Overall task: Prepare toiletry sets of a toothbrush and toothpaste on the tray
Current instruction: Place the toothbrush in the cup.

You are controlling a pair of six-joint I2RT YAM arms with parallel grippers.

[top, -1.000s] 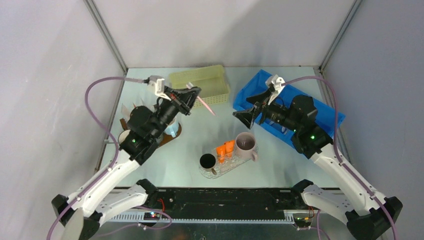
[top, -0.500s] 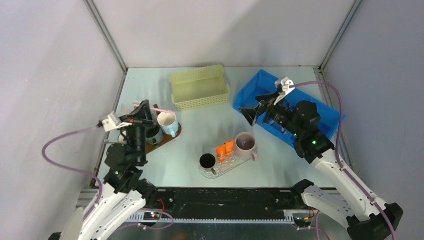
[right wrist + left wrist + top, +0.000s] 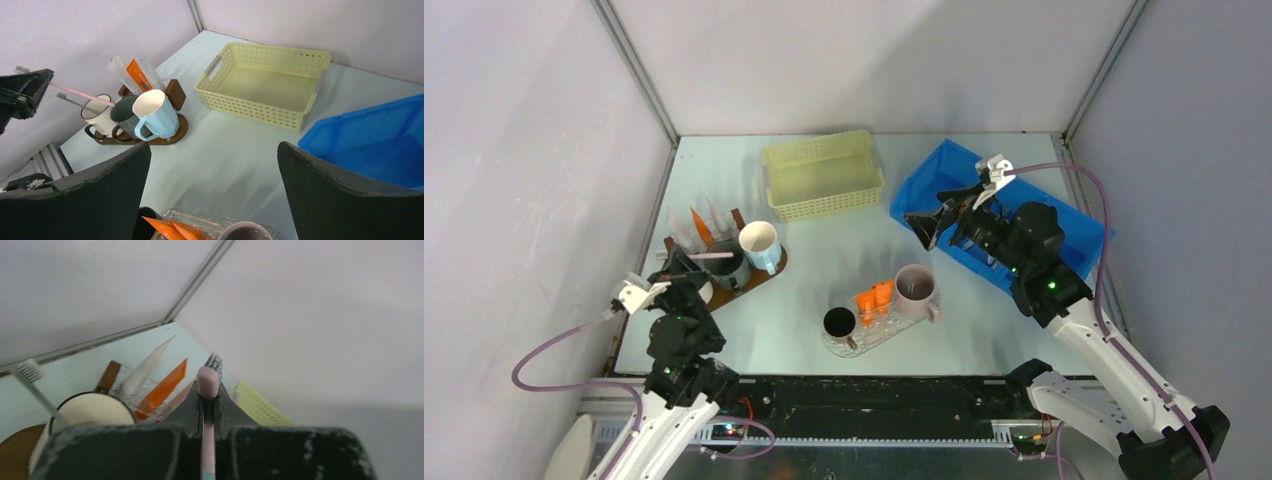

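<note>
While the left jaws clamp a pink toothbrush (image 3: pixel 207 383) | right jaws wide apart; empty

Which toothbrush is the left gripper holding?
The pink toothbrush, pinched in the left gripper; the grey-handled toothbrush stands in the white mug.

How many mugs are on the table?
5. Three stand on the brown tray: white mug, dark grey mug, light blue mug. Two on the clear tray: black mug, pink mug. None seems hidden.
</note>
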